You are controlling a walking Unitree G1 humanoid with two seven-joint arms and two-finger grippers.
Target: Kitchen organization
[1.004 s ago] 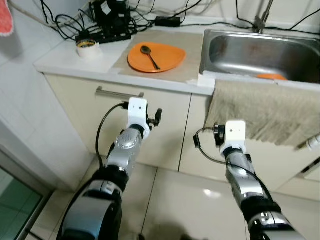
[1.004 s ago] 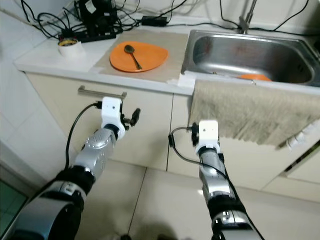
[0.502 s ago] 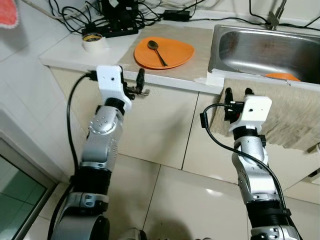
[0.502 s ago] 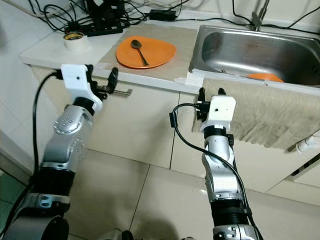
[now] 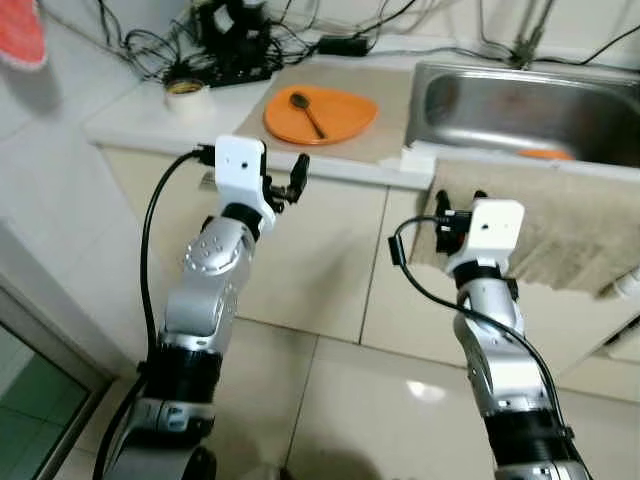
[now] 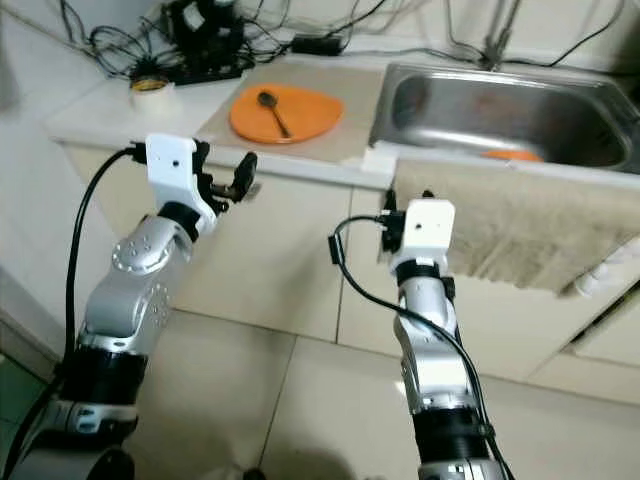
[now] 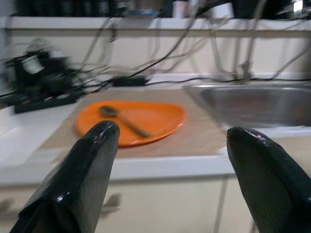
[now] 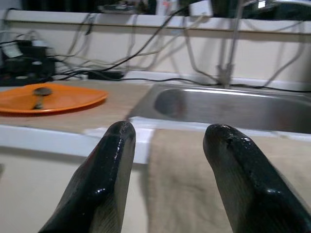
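**Counter, sink and cabinet front: arrangement**

A counter (image 5: 130,115) runs across the back, above the cabinet doors (image 5: 330,260). On it, a mat (image 5: 385,120) bears a plate (image 5: 335,115), and a spoon (image 5: 303,108) lies on the plate. Left of the mat stands a tape roll (image 5: 187,95); behind these lies a tangle of cables (image 5: 230,45). Right of the mat is the sink (image 5: 520,105), tap (image 5: 527,40) behind it. A towel (image 5: 560,235) hangs over the sink's front edge. Left gripper (image 5: 285,190) sits before the counter edge, right gripper (image 5: 458,215) before the towel.
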